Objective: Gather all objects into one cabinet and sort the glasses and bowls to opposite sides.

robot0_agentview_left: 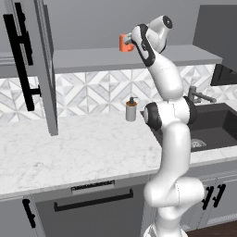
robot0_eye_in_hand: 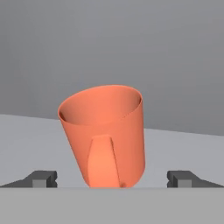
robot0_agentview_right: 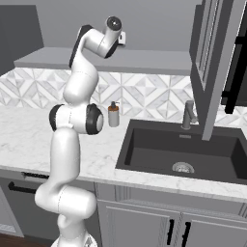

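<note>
Two fingertips (robot0_eye_in_hand: 41, 178) of your gripper (robot0_eye_in_hand: 112, 179) stand spread at nine and three o'clock; the orange cup (robot0_eye_in_hand: 105, 131) sits between them, straight ahead at twelve, tilted.

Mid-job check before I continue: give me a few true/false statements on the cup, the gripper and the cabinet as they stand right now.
1. The orange cup sits between the fingertips of the gripper, which stand apart on either side of it. True.
2. The orange cup lies on the marble counter. False: it is up at the level of the grey cabinet shelf.
3. The cup looks tilted in the hand view. True.
4. The cabinet door with the black bar handle is closed. False: it stands swung open.
5. The soap dispenser stands in the sink. False: it stands on the counter beside the sink.
</note>
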